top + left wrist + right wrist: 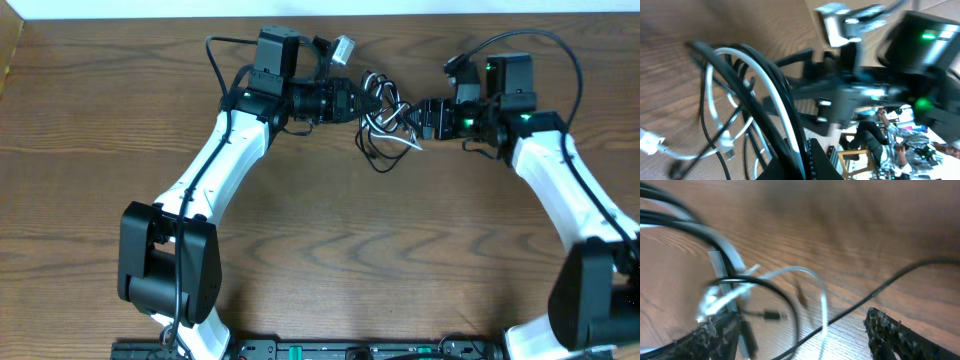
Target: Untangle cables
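Observation:
The black cable (374, 160) and the white cable (398, 138) hang in one tangled bundle over the far middle of the table, between my two grippers. My left gripper (352, 101) is shut on loops of both cables; in the left wrist view the white cable (774, 87) and the black cable (742, 87) run up from between its fingers (802, 152). My right gripper (423, 118) is at the bundle's right side. Its fingers (800, 322) are wide open, with the white cable (823, 300) and the black cable (880, 291) crossing the gap above the table.
A white plug (650, 142) hangs above the wood (330, 250) at the left of the left wrist view. The left arm's wrist camera sticks out behind the left gripper. The table's back edge is close behind both arms.

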